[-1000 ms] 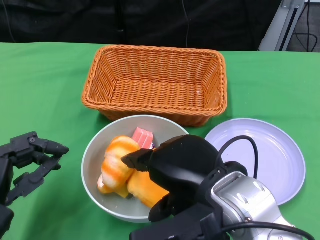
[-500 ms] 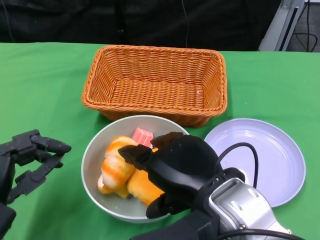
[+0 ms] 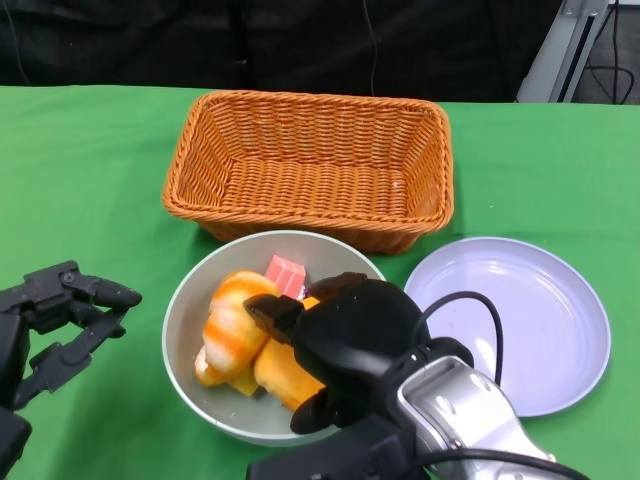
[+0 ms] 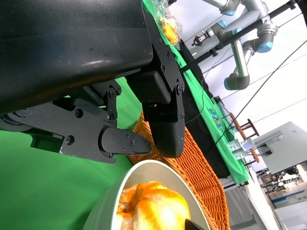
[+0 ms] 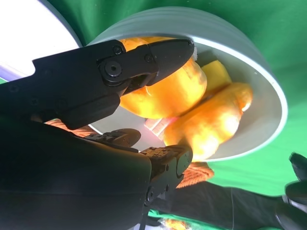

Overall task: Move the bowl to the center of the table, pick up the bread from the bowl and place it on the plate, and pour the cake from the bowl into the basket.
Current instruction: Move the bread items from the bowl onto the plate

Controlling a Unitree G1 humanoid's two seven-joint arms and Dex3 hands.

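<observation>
The right hand [image 3: 335, 345] is reaching into the grey bowl [image 3: 190, 300], its fingers [image 5: 163, 52] parted around the orange bread [image 3: 232, 325] without clearly gripping it. The bowl is sitting on the green worktop [image 3: 90, 180] just in front of the wicker basket [image 3: 310, 165], beside the plate [image 3: 520, 320], with the pink cake [image 3: 285, 272] inside. The left hand [image 3: 55, 320] is hovering nearby, fingers nearly closed, holding nothing.

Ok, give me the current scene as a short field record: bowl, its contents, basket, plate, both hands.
bowl: grey, in front of the basket
contents: orange bread, pink cake
basket: wicker, nothing in it
plate: pale purple, bare, right of the bowl
right hand: over the bowl at the bread; grip unclear
left hand: left of the bowl, holding nothing
</observation>
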